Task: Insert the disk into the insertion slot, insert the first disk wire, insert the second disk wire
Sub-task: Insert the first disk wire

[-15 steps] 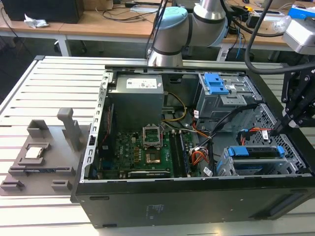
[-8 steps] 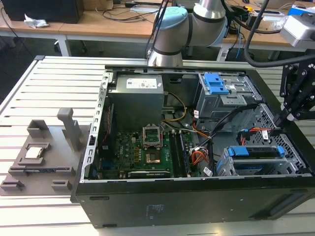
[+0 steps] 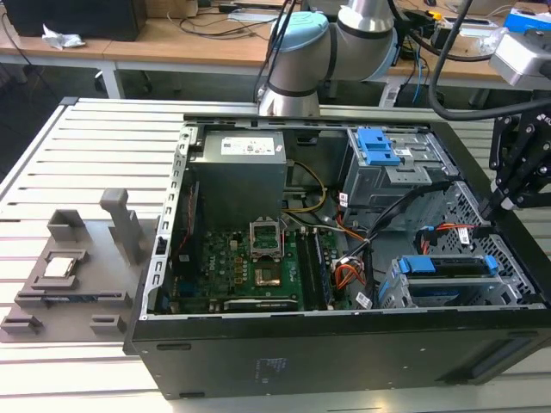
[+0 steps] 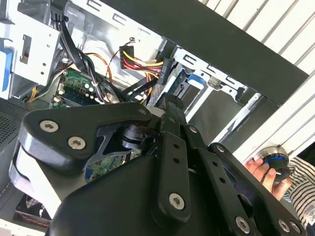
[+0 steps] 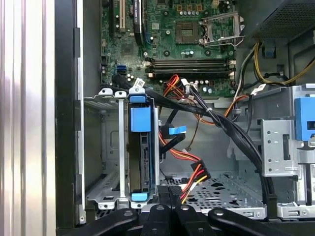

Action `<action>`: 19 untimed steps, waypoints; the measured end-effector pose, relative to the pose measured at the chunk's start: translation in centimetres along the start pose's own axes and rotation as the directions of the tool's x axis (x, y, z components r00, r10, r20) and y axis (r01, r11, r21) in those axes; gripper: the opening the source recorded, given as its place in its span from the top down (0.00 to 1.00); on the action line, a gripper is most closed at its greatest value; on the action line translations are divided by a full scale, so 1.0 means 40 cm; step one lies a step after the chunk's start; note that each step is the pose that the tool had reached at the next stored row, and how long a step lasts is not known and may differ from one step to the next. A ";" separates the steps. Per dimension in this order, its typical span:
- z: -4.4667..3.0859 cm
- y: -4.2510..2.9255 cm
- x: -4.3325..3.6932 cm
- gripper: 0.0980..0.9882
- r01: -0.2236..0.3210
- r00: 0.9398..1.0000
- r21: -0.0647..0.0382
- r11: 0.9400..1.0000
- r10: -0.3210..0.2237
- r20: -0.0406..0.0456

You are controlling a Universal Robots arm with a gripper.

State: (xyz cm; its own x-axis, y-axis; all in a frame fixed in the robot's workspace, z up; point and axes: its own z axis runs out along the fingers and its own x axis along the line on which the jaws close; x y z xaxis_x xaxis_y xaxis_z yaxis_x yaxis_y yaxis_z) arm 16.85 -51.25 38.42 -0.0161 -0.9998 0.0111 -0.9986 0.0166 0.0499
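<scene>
Disk (image 3: 452, 268), framed by its blue carrier, is seated in the insertion slot (image 3: 389, 294), near and on the exterior view's right inside the computer case (image 3: 301, 361). A white label (image 3: 250, 146) is borne by the far power supply (image 3: 237, 181), its print too small to read. The gripper (image 5: 170, 195) is seen closed just beside a red-and-yellow wire connector (image 5: 201, 172).

A white label (image 3: 250, 146) sits on the power supply (image 3: 237, 185) in the exterior view, with dark print on it, none of it legible. There's a faint pale marking (image 3: 270, 368) on the case's black side panel (image 3: 362, 348), too small to make out. In the first wrist view, a small white tag (image 5: 139, 83) hangs on a cable, unreadable too. No text can be read.
</scene>
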 end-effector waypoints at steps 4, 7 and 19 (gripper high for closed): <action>0.010 -0.002 -0.010 0.99 0.003 1.000 0.000 1.000 -0.003 -0.001; 0.014 -0.011 -0.022 0.99 0.007 1.000 0.000 1.000 -0.007 -0.003; 0.015 -0.013 -0.022 0.70 0.007 1.000 0.000 1.000 -0.007 -0.004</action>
State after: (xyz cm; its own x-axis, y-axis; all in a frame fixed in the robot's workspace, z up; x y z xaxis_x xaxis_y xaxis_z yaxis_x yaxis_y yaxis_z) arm 17.34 -50.37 37.79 -0.0085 -0.9999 0.0144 -0.9987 0.0092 0.0499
